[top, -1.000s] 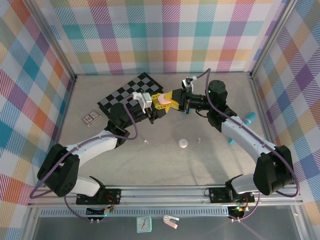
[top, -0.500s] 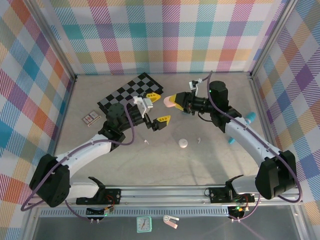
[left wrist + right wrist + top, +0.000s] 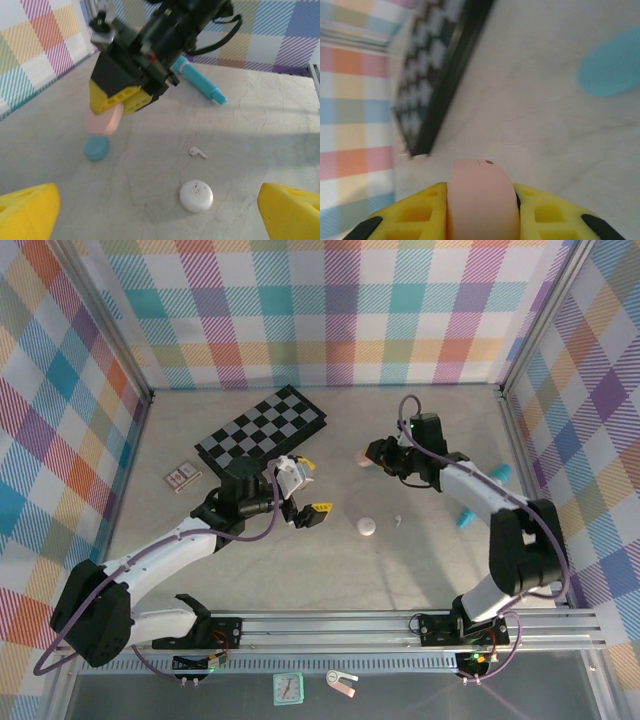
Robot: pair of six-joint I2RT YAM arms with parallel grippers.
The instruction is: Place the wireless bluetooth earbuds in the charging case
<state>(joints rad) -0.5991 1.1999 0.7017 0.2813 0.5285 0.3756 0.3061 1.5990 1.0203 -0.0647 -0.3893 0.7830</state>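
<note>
My right gripper is shut on a pink pebble-shaped charging case, holding it well above the table. In the right wrist view the pink case sits upright between the yellow fingers. A teal case lies flat on the table beside it, also in the left wrist view. My left gripper is open and holds nothing. Ahead of it lie a white round case and one white earbud, which the top view shows too.
A black-and-white checkerboard lies at the back left, with a small card box near the left wall. A long teal cylinder lies on the right, partly under the right arm. Checked walls close in three sides.
My left gripper opened, let go of the pink case and drew back toward the near left. The right gripper carried the pink case to the right and lower, beside the teal case.
</note>
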